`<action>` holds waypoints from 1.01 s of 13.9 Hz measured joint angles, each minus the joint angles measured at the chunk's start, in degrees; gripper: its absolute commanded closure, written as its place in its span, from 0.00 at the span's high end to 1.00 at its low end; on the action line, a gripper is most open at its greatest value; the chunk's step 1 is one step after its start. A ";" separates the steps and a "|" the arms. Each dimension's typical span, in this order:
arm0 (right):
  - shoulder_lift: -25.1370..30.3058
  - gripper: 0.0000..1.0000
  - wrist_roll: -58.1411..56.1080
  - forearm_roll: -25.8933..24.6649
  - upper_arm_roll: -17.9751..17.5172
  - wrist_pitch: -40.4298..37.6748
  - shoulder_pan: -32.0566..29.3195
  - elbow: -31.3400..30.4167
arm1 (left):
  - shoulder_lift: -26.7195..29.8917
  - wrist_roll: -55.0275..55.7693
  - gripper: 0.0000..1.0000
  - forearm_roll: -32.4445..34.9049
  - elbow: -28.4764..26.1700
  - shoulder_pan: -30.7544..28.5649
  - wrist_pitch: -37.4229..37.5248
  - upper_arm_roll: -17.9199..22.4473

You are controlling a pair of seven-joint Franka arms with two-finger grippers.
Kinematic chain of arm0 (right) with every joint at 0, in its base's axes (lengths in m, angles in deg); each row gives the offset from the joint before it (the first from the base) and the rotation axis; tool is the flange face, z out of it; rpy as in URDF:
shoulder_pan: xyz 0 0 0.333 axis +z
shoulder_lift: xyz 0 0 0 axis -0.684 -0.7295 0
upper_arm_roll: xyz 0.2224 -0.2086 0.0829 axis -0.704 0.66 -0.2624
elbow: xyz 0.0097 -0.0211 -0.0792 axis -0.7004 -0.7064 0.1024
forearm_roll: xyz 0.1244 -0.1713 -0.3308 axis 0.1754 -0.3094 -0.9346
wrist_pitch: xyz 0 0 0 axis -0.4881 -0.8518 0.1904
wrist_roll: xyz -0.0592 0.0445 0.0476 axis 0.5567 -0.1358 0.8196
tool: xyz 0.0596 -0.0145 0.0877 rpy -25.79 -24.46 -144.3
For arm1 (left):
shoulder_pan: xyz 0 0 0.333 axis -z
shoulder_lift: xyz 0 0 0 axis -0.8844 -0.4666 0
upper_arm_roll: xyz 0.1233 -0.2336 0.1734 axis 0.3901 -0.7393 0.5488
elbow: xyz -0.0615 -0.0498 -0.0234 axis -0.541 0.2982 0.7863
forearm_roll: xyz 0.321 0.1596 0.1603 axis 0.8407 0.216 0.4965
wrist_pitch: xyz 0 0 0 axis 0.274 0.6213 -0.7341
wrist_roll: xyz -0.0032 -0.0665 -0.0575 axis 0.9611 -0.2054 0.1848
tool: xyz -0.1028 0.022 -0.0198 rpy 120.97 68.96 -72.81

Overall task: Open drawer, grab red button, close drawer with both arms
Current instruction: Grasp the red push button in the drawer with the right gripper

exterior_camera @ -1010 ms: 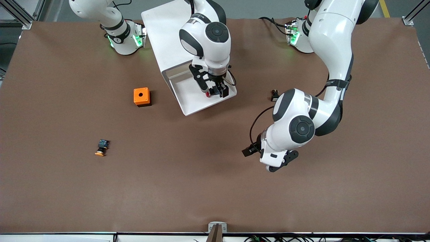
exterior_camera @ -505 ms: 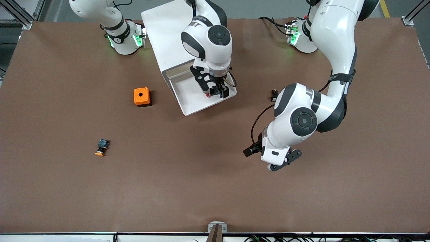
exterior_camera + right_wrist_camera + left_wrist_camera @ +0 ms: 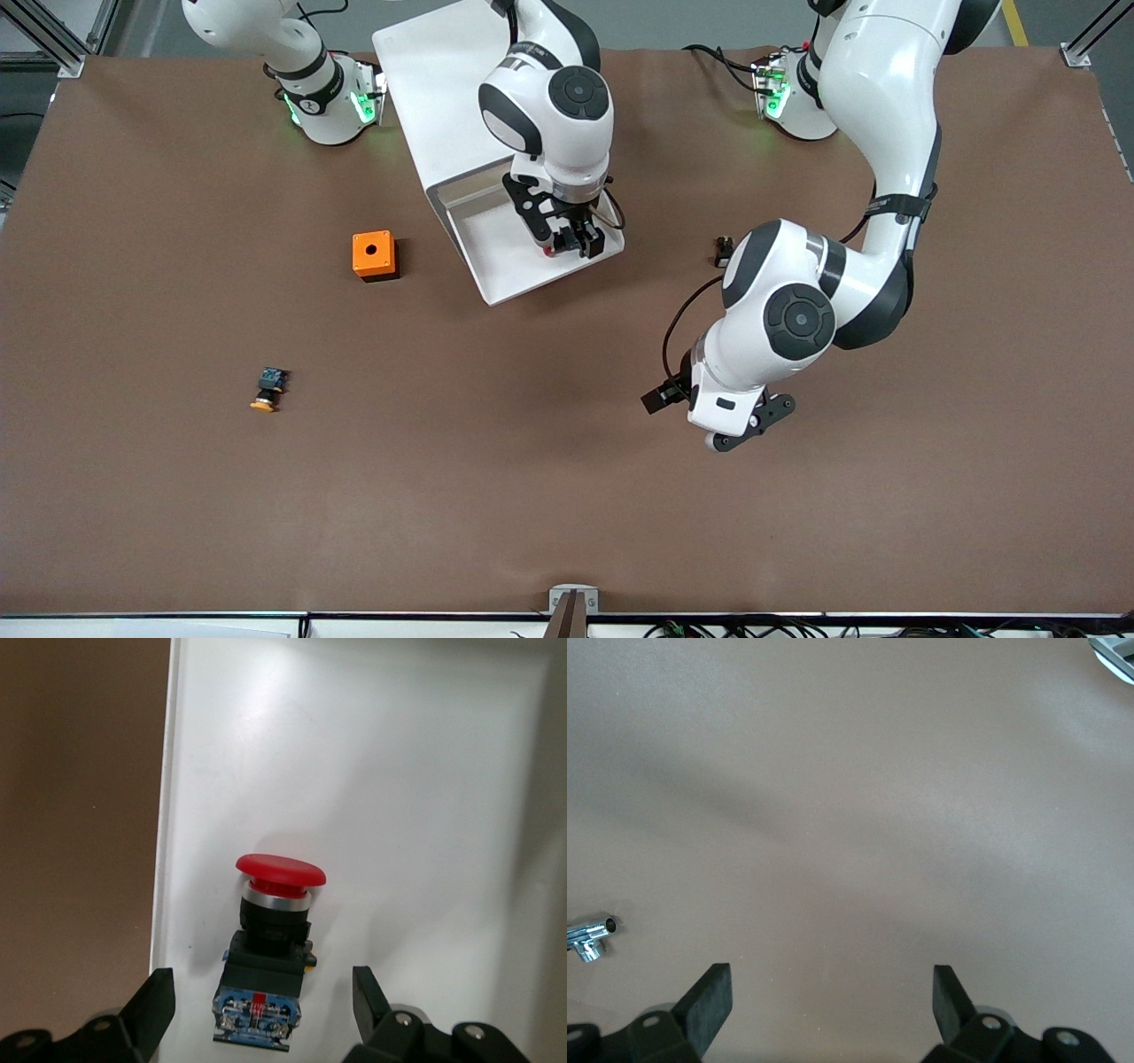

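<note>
so the drawer [image 3: 532, 257] is already pulled out of the white cabinet [image 3: 443, 97], first step looks done. the right gripper [image 3: 567, 241] is down inside it, and in the right wrist view the button [image 3: 270, 948] lies on its side on the tray floor right between the two fingers [image 3: 155, 1005], red cap pointing away from the wrist. the fingers stand apart with a gap on both sides of the body, so not touching it; i'd call that spread but not gripping anything. the grab is lined up but not made.

left to do, as far as i can judge: pinch the button, lift it out, then shut the drawer with both arms.

the left gripper [image 3: 740, 425] hangs over bare table well away from the drawer, toward the left arm's end, jaws wide with nothing in them. that arm is just waiting.

other stuff: a small shiny metal fitting [image 3: 589, 937] lies on the mat near the left gripper. an orange cube [image 3: 374, 255] with a round hole sits beside the drawer toward the right arm's end, and the yellow-capped twin button [image 3: 267, 390] is well apart from both grippers. a little black part [image 3: 724, 251] sits by the left arm's elbow.

in the way? nothing sits over the button. the drawer's side wall is close to one finger though, so the pinch could be tight there.
</note>
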 measured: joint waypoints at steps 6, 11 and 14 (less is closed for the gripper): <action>0.00 0.77 0.00 -0.02 0.00 0.00 0.01 0.00 | 0.00 0.00 0.99 0.01 -0.16 0.07 -0.76 0.00; 0.00 0.67 0.00 -0.06 0.00 0.00 0.02 0.06 | 0.00 0.00 0.99 0.07 -0.19 0.07 -1.39 0.00; 0.00 0.41 0.00 -0.36 0.00 0.00 0.03 0.15 | 0.00 -0.01 0.99 0.10 -0.23 0.07 -2.02 0.00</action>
